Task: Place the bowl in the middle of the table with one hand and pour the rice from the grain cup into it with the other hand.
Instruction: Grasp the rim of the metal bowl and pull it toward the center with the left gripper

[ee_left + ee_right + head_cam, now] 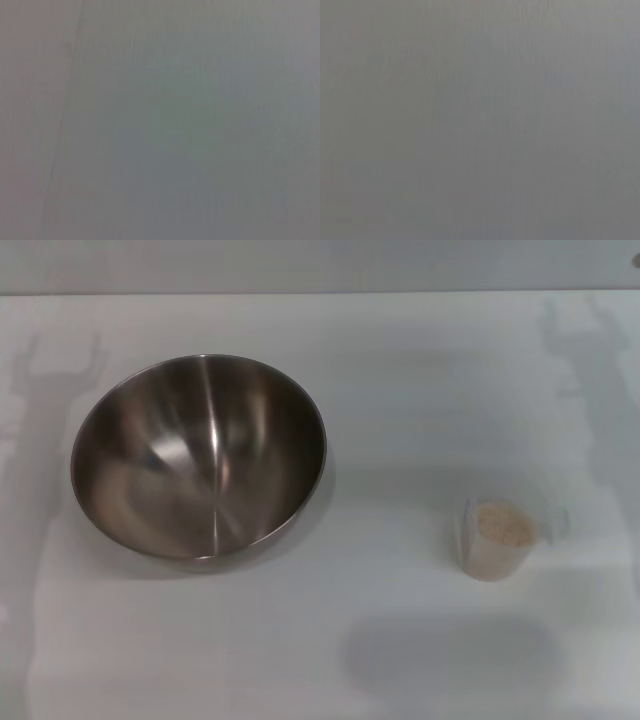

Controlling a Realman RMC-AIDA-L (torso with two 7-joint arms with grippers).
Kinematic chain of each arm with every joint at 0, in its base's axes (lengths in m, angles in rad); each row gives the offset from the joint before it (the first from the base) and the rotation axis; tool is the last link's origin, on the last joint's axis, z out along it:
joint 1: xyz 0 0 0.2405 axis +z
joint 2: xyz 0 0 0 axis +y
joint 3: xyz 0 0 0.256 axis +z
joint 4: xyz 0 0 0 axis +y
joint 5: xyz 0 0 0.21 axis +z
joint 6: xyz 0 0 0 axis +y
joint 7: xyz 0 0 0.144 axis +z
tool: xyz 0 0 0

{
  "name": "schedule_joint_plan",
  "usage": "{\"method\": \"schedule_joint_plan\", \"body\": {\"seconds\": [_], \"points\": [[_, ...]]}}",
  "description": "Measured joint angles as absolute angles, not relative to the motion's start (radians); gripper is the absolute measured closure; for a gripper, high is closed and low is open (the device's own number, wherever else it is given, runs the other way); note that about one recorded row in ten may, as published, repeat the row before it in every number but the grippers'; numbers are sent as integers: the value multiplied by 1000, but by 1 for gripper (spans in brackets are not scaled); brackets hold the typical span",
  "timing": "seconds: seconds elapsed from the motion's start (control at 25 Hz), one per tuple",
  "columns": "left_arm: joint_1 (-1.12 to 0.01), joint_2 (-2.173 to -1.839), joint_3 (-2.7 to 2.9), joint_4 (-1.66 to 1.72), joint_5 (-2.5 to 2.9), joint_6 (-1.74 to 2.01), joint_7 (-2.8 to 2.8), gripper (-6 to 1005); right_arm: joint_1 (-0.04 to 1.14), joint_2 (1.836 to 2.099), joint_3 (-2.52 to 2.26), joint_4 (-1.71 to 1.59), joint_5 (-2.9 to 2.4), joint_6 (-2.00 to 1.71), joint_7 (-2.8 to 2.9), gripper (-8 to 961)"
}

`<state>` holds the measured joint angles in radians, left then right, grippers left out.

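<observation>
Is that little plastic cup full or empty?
Full: the grain cup stands upright on the table, with rice nearly to its rim.

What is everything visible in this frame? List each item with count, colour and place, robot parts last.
bowl: one, shiny steel, empty, left of the table's middle.
grain cup: one, clear plastic, upright on the right side, apart from the bowl.
rice: one beige mass, inside the grain cup.
table: one, white, under everything.
left gripper, right gripper: neither in view; both wrist views show only a plain grey surface.
</observation>
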<state>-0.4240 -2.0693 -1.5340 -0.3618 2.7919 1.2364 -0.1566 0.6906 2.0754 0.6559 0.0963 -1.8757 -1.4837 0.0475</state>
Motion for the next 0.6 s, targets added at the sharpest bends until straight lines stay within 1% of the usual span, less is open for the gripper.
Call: {"method": "schedule_joint_plan", "body": {"seconds": [0.52, 0.6], "points": [[-429, -2069, -1540, -388, 2792, 1214, -156, 158, 675, 2074, 657, 85, -1877, -1508, 47, 388], [-443, -2072, -1591, -404, 2790, 1156, -154, 158, 677, 2074, 657, 83, -1875, -1508, 47, 388]]}}
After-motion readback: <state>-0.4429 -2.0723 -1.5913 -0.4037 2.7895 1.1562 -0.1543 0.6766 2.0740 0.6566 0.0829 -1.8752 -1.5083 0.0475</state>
